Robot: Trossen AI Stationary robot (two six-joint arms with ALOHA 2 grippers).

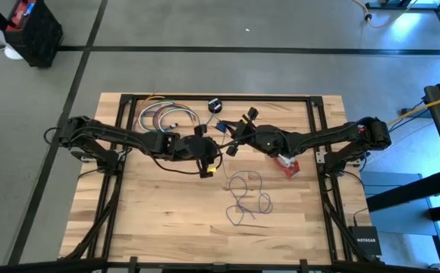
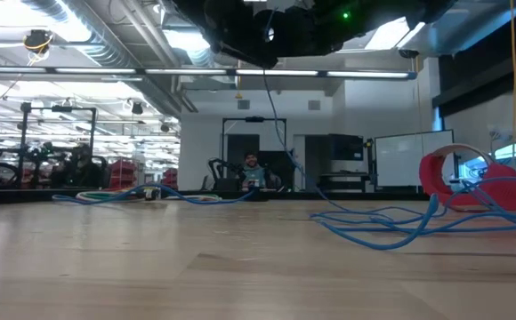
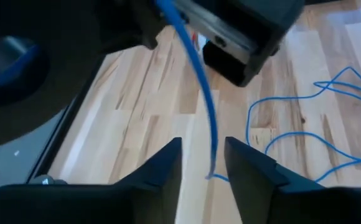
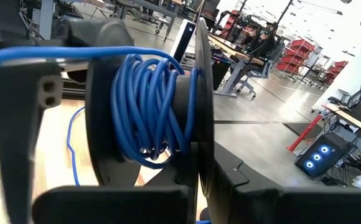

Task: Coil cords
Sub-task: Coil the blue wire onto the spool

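Right wrist view showed many turns of blue cord [image 4: 146, 112] wound on the spool [image 4: 193, 106] clenched by right gripper [image 4: 187, 186] — loose tangle left on the table [image 1: 152, 220], left gripper [image 3: 202, 165] parted around the strand.

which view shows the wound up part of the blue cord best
The right wrist view: the coil of blue cord shows close up, wound on a dark spool. The high, low and left wrist views show mostly loose cord.

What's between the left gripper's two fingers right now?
In the left wrist view, the thin blue cord hangs down through the gap between the parted fingers, over bare table.
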